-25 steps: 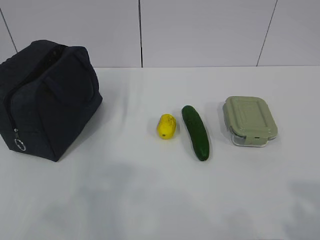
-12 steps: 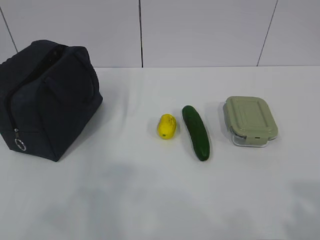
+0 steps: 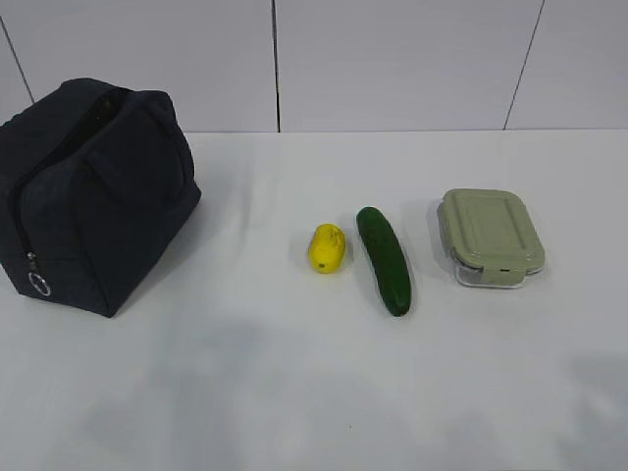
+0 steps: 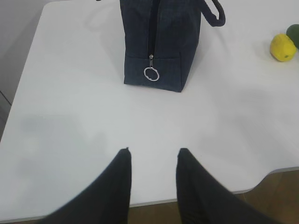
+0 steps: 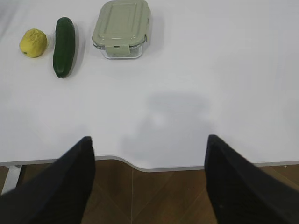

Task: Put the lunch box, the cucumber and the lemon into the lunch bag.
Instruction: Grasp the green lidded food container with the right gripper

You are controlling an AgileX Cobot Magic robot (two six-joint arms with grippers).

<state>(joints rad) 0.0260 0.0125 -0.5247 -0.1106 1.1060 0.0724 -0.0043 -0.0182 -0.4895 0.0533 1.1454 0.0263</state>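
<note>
Lunch bag point(image 3: 93, 196) sits far left, its zip running straight ahead of the left gripper point(image 4: 153, 156), whose jaws are partly open and empty. Lunch box point(image 5: 121, 29), cucumber point(image 5: 64, 45) and lemon point(image 5: 33, 42) lie ahead-left of the right gripper point(image 5: 149, 144), which is wide open, empty, and nearer them.

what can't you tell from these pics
- Lunch bag interior: zipper open, fabric hides it in exterior and left wrist views.
- Lunch box contents: sage lid covers them, clear wall too small to read.
- Cucumber: cut off by left wrist view's right edge.
</note>
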